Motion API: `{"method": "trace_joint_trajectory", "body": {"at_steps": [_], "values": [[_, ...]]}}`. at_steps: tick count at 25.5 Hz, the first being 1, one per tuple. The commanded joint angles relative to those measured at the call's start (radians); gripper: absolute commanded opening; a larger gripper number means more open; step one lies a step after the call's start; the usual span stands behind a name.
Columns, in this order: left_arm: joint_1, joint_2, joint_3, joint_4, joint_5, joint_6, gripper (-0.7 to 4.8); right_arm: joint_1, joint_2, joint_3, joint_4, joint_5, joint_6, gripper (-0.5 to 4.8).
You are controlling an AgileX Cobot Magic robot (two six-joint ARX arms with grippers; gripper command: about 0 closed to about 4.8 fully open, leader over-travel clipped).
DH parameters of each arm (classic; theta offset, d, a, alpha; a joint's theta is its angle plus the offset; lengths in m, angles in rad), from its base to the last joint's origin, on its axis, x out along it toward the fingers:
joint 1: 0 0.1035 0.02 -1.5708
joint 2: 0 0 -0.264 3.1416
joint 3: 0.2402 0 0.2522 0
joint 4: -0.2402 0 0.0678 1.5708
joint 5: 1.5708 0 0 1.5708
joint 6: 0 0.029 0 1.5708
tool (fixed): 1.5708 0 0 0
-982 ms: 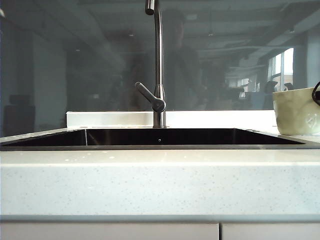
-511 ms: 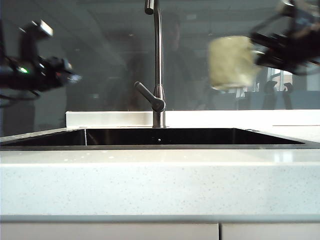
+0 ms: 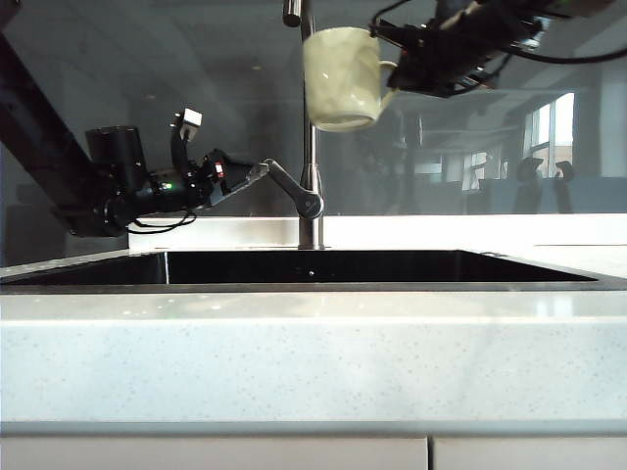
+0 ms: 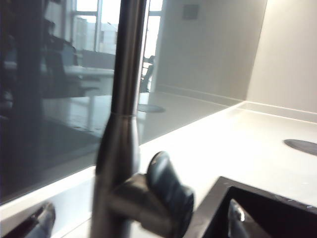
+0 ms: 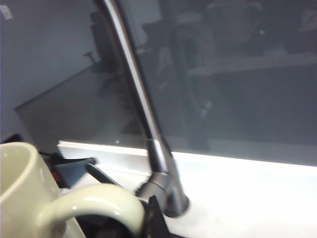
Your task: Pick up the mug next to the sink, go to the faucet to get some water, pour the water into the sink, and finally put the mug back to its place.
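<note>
The pale cream mug (image 3: pixel 340 76) hangs upright high over the sink (image 3: pixel 313 267), right beside the faucet (image 3: pixel 312 147) and just under its spout. My right gripper (image 3: pixel 397 61) reaches in from the upper right and is shut on the mug's loop handle (image 5: pixel 94 206); one dark finger (image 5: pixel 153 218) shows against the handle. My left gripper (image 3: pixel 257 174) comes from the left and is open at the faucet's lever (image 3: pixel 294 191). In the left wrist view the lever's rounded end (image 4: pixel 168 191) lies between the two spread fingertips (image 4: pixel 42 220).
A speckled off-white counter (image 3: pixel 313 362) runs across the front and surrounds the basin. A dark glass wall (image 3: pixel 490 147) stands close behind the faucet. A flat dark disc (image 4: pixel 302 146) lies on the counter to one side of the sink.
The mug rose from the counter at the right and travelled left to the spout in my right gripper. My left arm came in from the left to the lever and its jaws opened.
</note>
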Motion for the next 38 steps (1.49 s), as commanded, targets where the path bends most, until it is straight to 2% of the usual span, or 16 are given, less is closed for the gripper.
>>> {"method": "trace_joint_trajectory", "body": {"at_steps": [1, 14, 24, 25, 27, 38], "values": [[-0.021, 0.011, 0.077, -0.036, 0.01, 0.001, 4.79, 0.018, 0.033, 0.076, 0.044, -0.003, 0.016, -0.02], [-0.04, 0.011, 0.113, -0.085, 0.021, 0.014, 4.79, 0.051, 0.093, 0.217, 0.053, 0.001, 0.016, -0.02], [-0.042, 0.01, 0.113, -0.034, 0.073, -0.086, 4.79, 0.051, 0.093, 0.222, 0.075, 0.001, 0.016, -0.02], [-0.042, 0.01, 0.113, -0.002, 0.095, -0.105, 4.19, 0.051, 0.093, 0.222, 0.075, 0.001, 0.016, -0.02], [-0.042, 0.01, 0.113, 0.042, 0.123, -0.136, 3.77, 0.051, 0.093, 0.222, 0.076, 0.001, 0.016, -0.02], [-0.042, 0.009, 0.118, 0.055, 0.237, -0.245, 3.7, 0.051, 0.093, 0.222, 0.076, 0.001, 0.016, -0.02]]}}
